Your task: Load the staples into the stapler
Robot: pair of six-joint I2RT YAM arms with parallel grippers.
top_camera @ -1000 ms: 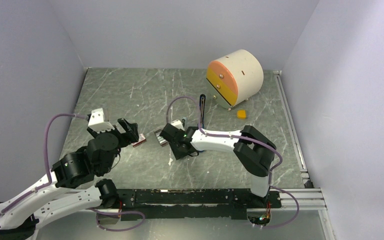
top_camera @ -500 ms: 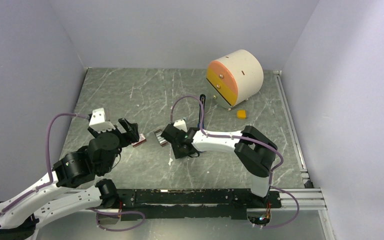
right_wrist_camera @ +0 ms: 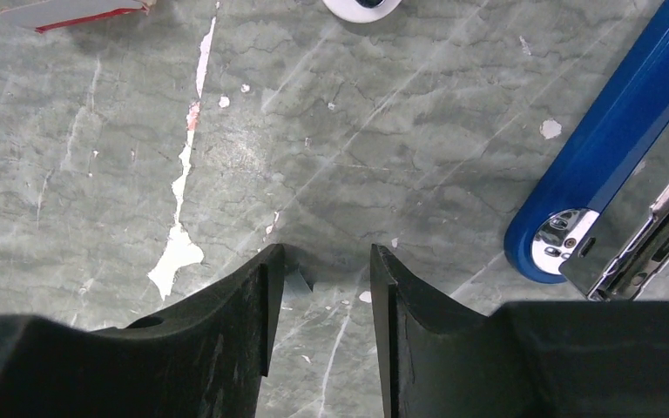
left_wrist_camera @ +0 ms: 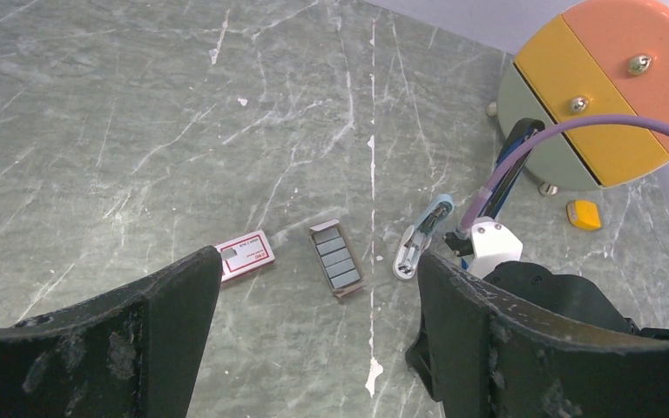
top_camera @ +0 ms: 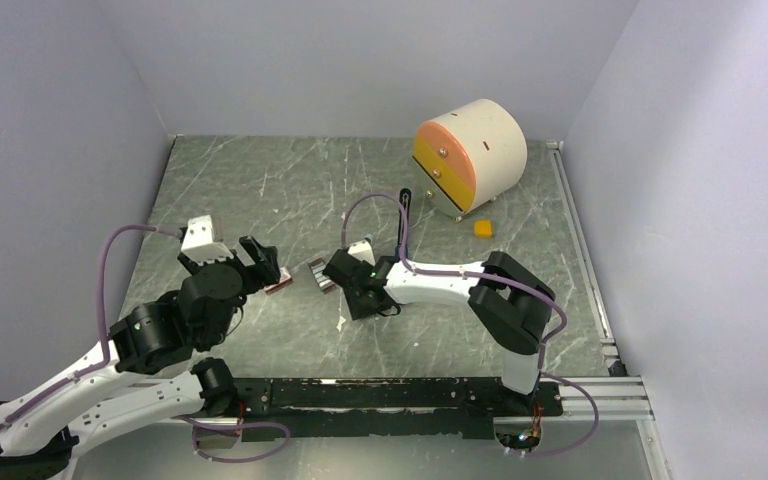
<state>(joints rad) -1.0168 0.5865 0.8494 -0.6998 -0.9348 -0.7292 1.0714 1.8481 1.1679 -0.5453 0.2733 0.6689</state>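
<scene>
The staples [left_wrist_camera: 335,259] are dark-grey blocks in an open cardboard tray, seen in the top view [top_camera: 320,275] at mid-table. The blue stapler [right_wrist_camera: 614,144] lies to the right of my right gripper, a metal rail showing beside its near end. It runs back toward the drum [left_wrist_camera: 507,174] and shows as a dark bar in the top view [top_camera: 404,215]. My right gripper [right_wrist_camera: 327,270] is low over bare table with a narrow gap and nothing between the fingers; a small grey sliver lies by its left fingertip. My left gripper [left_wrist_camera: 320,292] is wide open above the table, to the left of the staples.
A red-and-white box [left_wrist_camera: 244,255] lies left of the staples. A short pale-blue-and-white piece [left_wrist_camera: 420,237] lies right of them. A round drum with orange and yellow drawer fronts [top_camera: 470,155] stands at the back right, a small yellow block [top_camera: 482,228] beside it. White paint chips [right_wrist_camera: 179,248] mark the table.
Both arms have barely shifted. Nothing was picked up or let go.
</scene>
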